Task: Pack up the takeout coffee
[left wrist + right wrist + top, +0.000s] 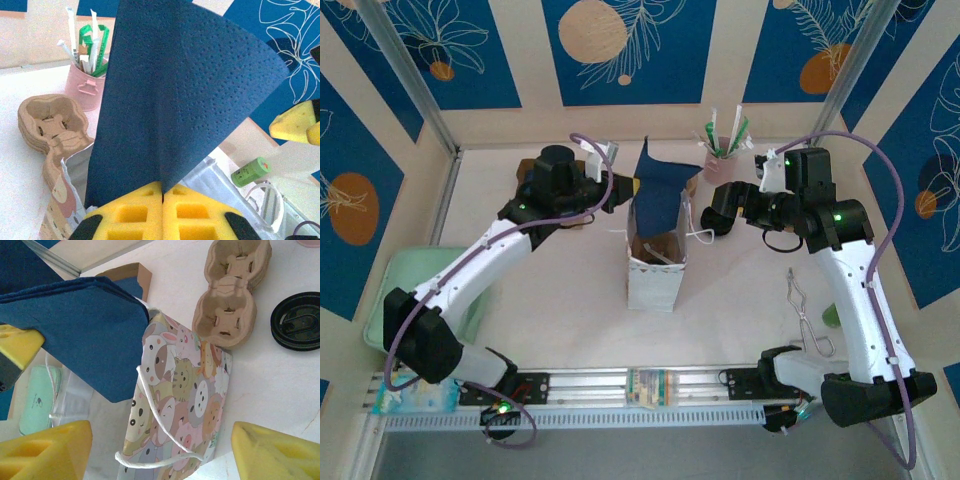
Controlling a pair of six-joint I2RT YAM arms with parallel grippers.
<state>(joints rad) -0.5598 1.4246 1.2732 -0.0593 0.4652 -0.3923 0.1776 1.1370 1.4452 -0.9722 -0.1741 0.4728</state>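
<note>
Left gripper (162,200) is pinched shut on a floppy blue napkin (185,90), dangling it over the open paper bag (185,385) mid-desk (740,300). Right gripper (162,450) is spread wide, holding nothing, just right of the bag. Can't actually spot the coffee cup; the bag's inside looks brownish, so maybe it's in there. Lidded paper cups crush easily, so I'd grab it gently around the body.
</note>
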